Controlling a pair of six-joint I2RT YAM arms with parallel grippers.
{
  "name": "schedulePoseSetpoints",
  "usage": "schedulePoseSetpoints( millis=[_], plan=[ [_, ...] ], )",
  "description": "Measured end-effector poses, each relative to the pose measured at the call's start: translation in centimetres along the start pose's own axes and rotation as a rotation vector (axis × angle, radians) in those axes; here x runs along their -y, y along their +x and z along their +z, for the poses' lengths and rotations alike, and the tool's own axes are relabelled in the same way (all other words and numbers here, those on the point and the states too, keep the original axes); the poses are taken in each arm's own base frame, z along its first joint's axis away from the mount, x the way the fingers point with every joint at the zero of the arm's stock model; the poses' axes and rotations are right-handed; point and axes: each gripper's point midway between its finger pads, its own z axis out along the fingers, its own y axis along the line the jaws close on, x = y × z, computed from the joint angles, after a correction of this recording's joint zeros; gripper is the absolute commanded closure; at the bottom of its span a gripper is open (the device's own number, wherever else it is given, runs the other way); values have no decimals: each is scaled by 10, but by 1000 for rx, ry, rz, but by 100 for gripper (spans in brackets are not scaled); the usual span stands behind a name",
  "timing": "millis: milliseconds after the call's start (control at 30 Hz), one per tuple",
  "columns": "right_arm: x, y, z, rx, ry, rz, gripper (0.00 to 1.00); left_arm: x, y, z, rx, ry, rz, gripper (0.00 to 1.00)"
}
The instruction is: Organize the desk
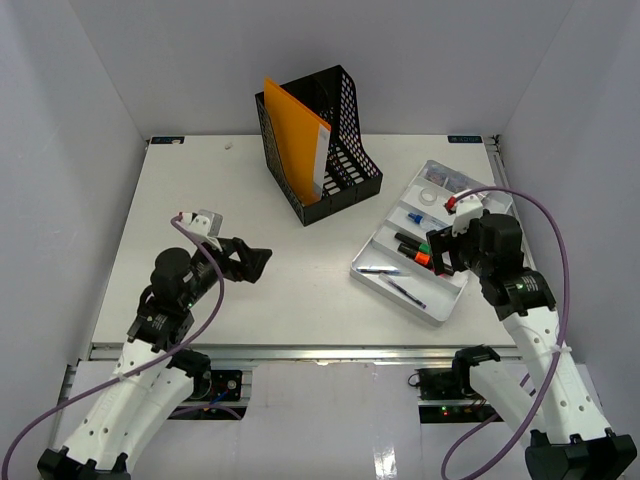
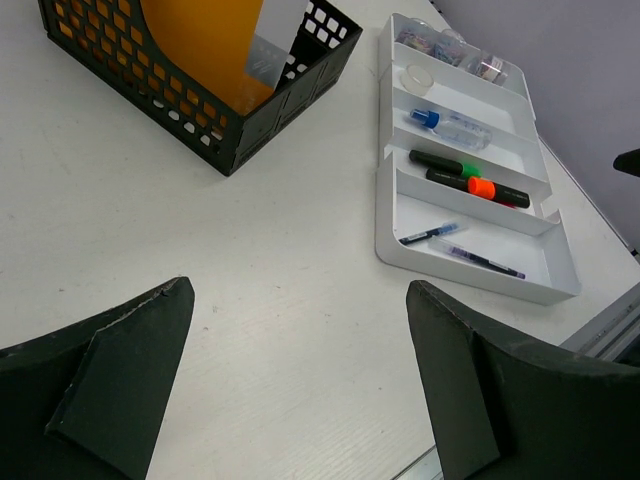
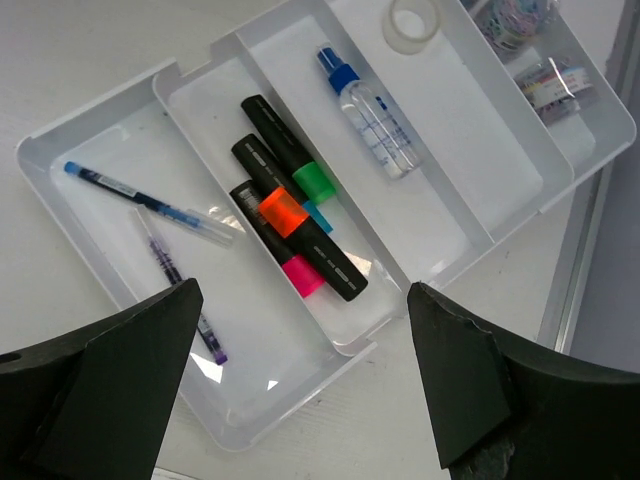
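Observation:
The white desk holds a black mesh file holder with an orange folder at the back middle. A white compartmented tray lies at the right, with pens, highlighters, a spray bottle, a tape roll and small items. My left gripper is open and empty, well above the bare desk at the left. My right gripper is open and empty, hovering over the tray's near right side. The tray also shows in the left wrist view.
An aluminium rail runs along the near edge of the desk. White walls enclose the left, back and right sides. The file holder also shows in the left wrist view.

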Motion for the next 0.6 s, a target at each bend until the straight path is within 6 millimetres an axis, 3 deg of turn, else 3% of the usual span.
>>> schedulePoseSetpoints(
  millis=[367, 600],
  plan=[
    [36, 55, 4, -56, 190, 126, 10, 3, 1, -8, 4, 13, 17, 2],
    [45, 47, -5, 7, 232, 137, 10, 0, 5, -7, -15, -3, 15, 2]
  ],
)
